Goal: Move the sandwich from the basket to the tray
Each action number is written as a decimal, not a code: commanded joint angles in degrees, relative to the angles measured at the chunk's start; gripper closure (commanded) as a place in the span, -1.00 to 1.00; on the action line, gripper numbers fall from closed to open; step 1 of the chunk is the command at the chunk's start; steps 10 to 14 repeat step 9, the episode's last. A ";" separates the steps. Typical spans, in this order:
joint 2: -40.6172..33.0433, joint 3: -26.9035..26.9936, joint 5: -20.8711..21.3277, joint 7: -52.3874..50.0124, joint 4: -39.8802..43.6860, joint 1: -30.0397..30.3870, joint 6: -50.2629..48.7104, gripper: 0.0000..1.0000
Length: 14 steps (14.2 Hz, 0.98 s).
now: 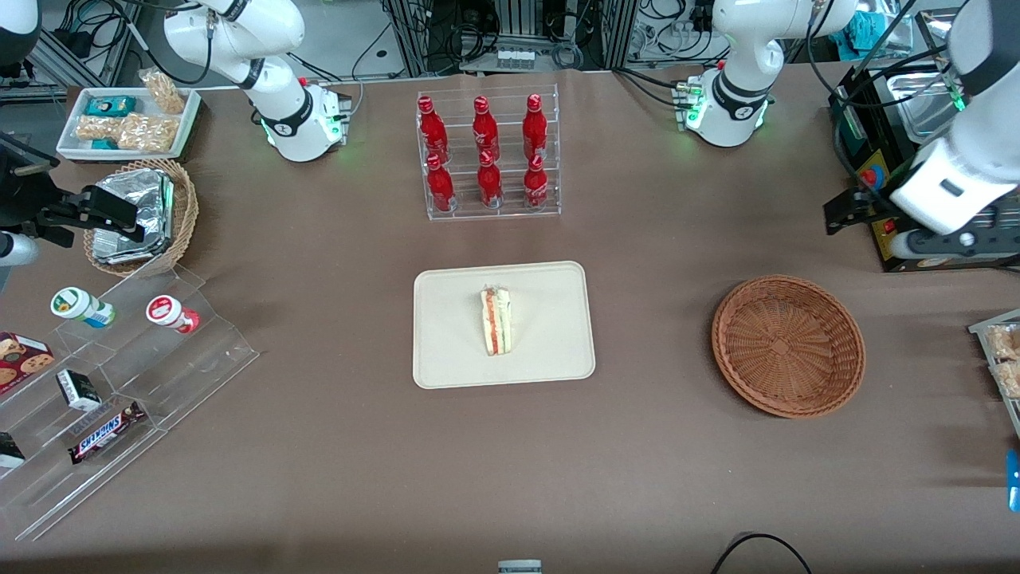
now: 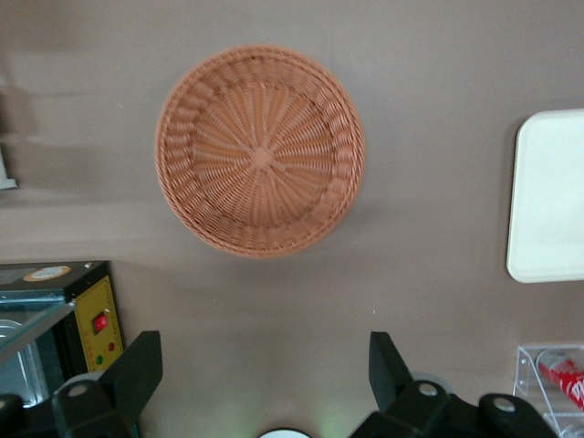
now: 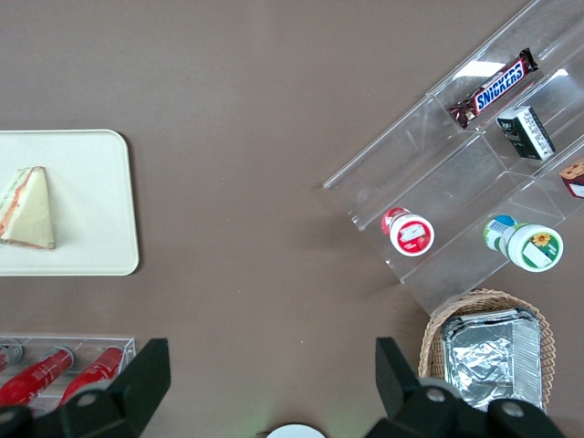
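My gripper point(image 2: 260, 370) hangs raised above the brown table point(image 1: 677, 478), out toward my own end of it and farther from the front camera than the basket point(image 1: 788, 346); its two black fingers point(image 2: 137, 370) are spread wide with nothing between them. From my wrist I look straight down into the basket point(image 2: 260, 151) — reddish-brown wicker, shallow and round, its woven floor bare. The sandwich point(image 1: 497, 320) is not in it: it lies on the tray point(image 1: 446, 351), near the middle of that cream rectangle, with its cut side turned up so the red and green filling runs as a stripe along its length. The parked arm's wrist view shows the same wedge point(image 3: 26, 208) flat on the tray point(image 3: 100, 210), well inside the low rim. Tray and basket sit well apart on the table, the basket toward my end, and only a rounded edge of the tray point(image 2: 547, 196) shows from my wrist. Farther from the front camera than the tray stands a clear rack point(image 1: 488, 151) holding six red bottles point(image 1: 488, 127) upright in two rows. A black box with a yellow panel and a red switch point(image 2: 99, 321) sits just beside my gripper. Toward the parked arm's end of the table are a stepped clear display stand point(image 1: 119, 383) with a Snickers bar point(image 1: 105, 431), and a lighter wicker basket of foil packets point(image 1: 135, 215).
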 commanded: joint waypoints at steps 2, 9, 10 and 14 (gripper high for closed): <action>0.06 1.73 -0.74 1.07 3.07 0.42 -1.09 -1.00; 3.67 2.43 -1.00 0.98 8.00 0.33 -0.04 -1.00; 3.67 2.43 -1.00 0.98 8.00 0.33 -0.04 -1.00; 3.67 2.43 -1.00 0.98 8.00 0.33 -0.04 -1.00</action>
